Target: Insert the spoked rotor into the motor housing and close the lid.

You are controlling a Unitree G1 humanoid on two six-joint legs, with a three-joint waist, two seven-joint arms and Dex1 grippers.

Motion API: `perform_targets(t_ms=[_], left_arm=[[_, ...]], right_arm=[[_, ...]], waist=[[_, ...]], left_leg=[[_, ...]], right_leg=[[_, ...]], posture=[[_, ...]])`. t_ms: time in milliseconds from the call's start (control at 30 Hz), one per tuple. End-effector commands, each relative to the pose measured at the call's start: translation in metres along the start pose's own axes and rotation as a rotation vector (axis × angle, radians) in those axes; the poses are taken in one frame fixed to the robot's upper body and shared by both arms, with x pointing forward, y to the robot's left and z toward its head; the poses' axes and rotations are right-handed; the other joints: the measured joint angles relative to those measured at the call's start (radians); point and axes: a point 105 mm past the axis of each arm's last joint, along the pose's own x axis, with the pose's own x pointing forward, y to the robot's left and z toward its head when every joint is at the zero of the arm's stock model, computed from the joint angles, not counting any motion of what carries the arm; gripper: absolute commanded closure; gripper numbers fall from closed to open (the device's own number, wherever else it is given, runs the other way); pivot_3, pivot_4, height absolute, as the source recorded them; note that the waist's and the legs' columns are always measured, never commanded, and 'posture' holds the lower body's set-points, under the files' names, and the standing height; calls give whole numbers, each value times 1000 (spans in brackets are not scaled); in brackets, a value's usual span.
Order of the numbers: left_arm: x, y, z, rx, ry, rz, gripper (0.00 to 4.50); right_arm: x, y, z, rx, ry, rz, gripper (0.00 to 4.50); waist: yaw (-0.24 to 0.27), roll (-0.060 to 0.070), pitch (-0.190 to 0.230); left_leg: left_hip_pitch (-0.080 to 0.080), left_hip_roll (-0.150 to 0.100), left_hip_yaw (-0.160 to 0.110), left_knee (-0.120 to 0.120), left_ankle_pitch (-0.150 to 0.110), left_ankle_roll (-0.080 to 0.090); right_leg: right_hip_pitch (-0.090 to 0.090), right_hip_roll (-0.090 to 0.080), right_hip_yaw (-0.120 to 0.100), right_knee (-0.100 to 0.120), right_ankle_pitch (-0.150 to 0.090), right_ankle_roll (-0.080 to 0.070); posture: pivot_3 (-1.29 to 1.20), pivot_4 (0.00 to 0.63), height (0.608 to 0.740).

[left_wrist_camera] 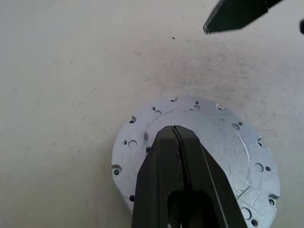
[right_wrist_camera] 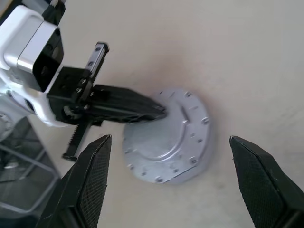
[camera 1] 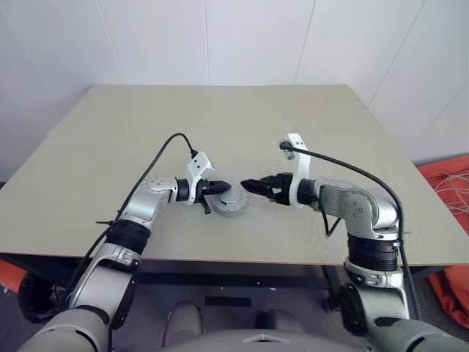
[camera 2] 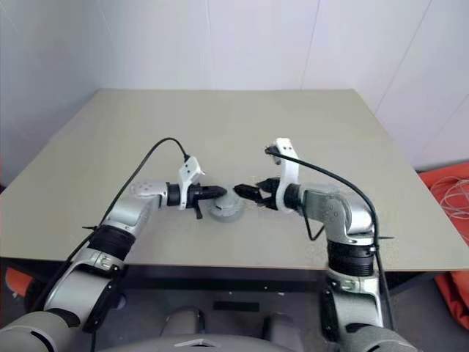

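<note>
Left eye view: beige table (camera 1: 146, 132), white walls; left gripper (camera 1: 226, 188) closed, right gripper (camera 1: 253, 186) wide.

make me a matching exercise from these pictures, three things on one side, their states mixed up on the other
Things:
1. left gripper
2. right gripper
3. silver lid

States:
A. lying on top of the motor housing
B. fingers spread wide, holding nothing
C. fingers shut, tips over the silver disc

Pairs: 1-C, 2-B, 3-A
</note>
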Motion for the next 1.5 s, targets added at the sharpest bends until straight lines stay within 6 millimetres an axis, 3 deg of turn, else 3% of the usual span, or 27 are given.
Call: perform_targets(t_ms=[33, 333, 633, 733, 1100, 1500], left_arm=[[3, -3, -19, -28, 76, -12, 4500], [3, -3, -18, -29, 72, -11, 4500], [3, -6, -20, -33, 73, -13, 4500], [3, -7, -20, -35, 73, -16, 4500], [2, -6, -21, -41, 76, -12, 4500], [2, -7, -22, -46, 76, -13, 4500]], right_arm=[[4, 0, 2, 146, 5, 47, 25], [10, -4, 0, 287, 52, 79, 25], [-2, -30, 7, 354, 13, -54, 25], [-5, -37, 0, 343, 41, -95, 25], [5, -18, -28, 380, 148, 51, 25], [23, -8, -30, 501, 133, 80, 25]], waist=[[1, 0, 0], [0, 2, 1], [1, 2, 1], [2, 2, 1], [2, 3, 1], [0, 3, 1]], left_leg=[[0, 0, 0, 0, 0, 0], [0, -5, 1, -2, 1, -1], [-1, -6, 1, -2, 1, -1], [-2, -7, 1, -2, 1, -1], [-1, -7, 1, -3, 1, -1], [-2, -7, 1, -3, 1, -1]], right_leg=[[0, 0, 0, 0, 0, 0], [0, -7, -1, 0, -1, 2], [-1, -8, -1, 0, -2, 4], [-1, -8, -1, 0, -3, 5], [-1, -8, -1, 0, -3, 5], [-2, -8, -1, 0, -3, 5]], posture=[[0, 0, 740], [0, 0, 740], [0, 0, 740], [0, 0, 740], [0, 0, 740], [0, 0, 740]])
